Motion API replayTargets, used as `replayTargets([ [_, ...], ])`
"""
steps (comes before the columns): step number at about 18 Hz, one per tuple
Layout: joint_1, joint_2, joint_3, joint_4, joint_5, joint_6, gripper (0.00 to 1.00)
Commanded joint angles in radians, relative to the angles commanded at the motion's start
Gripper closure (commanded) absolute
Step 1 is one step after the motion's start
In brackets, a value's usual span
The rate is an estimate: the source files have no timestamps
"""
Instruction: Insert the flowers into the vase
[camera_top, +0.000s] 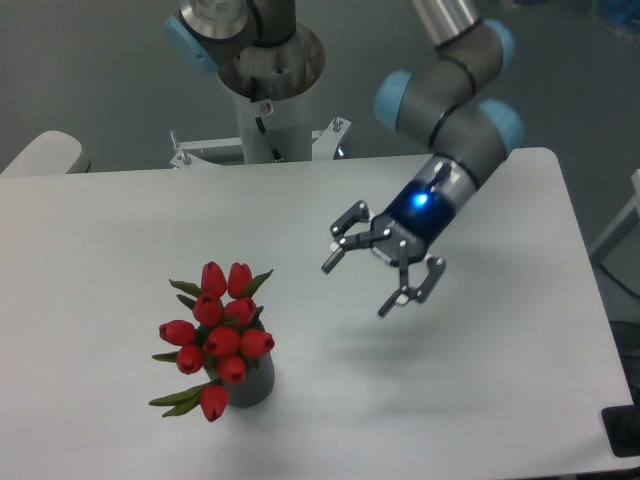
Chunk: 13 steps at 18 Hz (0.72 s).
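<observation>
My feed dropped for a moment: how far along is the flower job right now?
Looks done: the flowers stand in the vase, stems inside, buds spreading above its mouth. Nothing is in hand: the hand is open, empty and apart from the bunch, to its right above the table. Nothing seems left except parking the arm.
</observation>
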Motion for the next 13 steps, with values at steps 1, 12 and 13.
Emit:
replayTargets([
  [1,-0.005,0.009,0.021,0.000,0.099,0.001,0.00],
  [12,-0.068,-0.026,0.394,-0.248,0.803,0.011,0.00],
  [13,-0.068,-0.044,0.443,-0.305,0.829,0.012,0.00],
])
